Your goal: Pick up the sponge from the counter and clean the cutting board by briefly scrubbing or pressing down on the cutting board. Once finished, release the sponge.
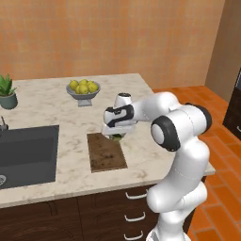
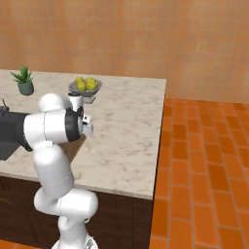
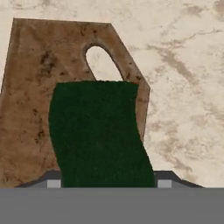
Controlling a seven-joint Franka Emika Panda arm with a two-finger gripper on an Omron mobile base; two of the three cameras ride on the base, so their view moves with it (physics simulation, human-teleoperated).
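Gripper: closed on the sponge.
Sponge: pinched between the fingers, just over the board's corner.
Board: beneath the gripper, flat on the table.

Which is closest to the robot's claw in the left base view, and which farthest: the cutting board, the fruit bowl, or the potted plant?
1. Cutting board, directly under the gripper.
2. Fruit bowl, behind it on the counter.
3. Potted plant, far left.

2 base views behind arm, left and right, sharing counter; hand view close over board.
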